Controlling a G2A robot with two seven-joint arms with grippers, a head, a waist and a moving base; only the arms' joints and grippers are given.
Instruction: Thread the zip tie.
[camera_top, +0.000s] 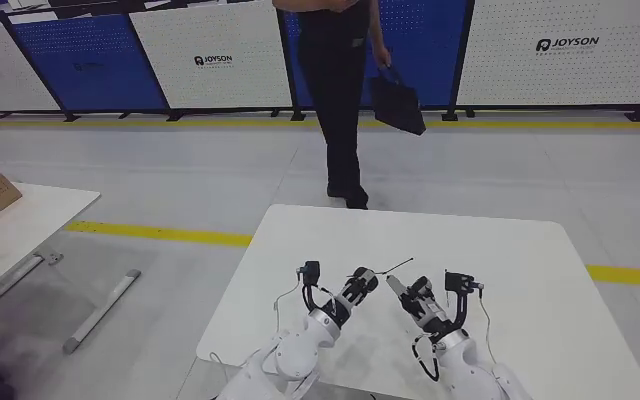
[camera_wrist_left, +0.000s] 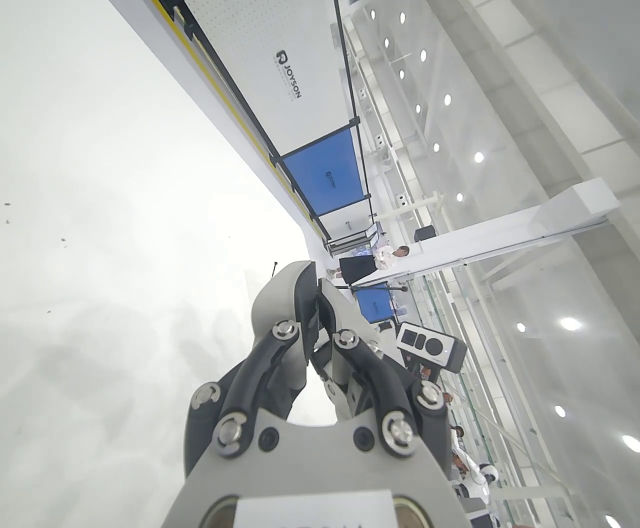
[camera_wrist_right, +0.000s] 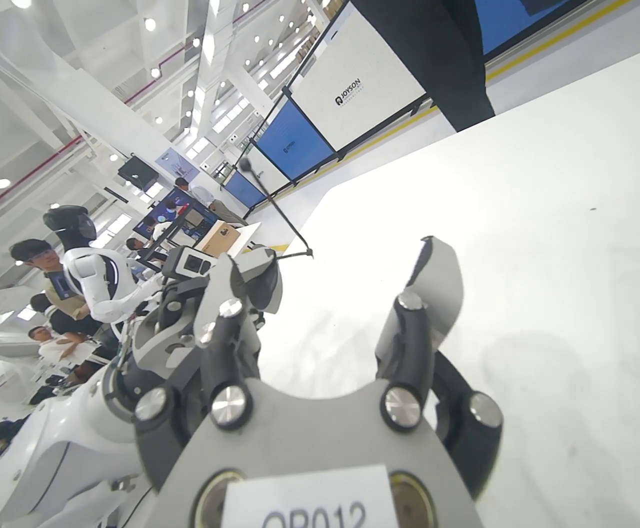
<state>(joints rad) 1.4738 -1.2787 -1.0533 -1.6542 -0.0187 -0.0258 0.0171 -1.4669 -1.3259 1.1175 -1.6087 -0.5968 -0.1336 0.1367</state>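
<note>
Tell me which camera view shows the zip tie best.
The right wrist view. There the zip tie shows large, bent, from its head to the shut jaws of the left gripper. The top view gives a thin faint line; the left wrist view a short tip past the jaws.

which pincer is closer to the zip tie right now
Left. The left pincer is shut on the zip tie. The right pincer is open just beside the tie, gripping nothing.
</note>
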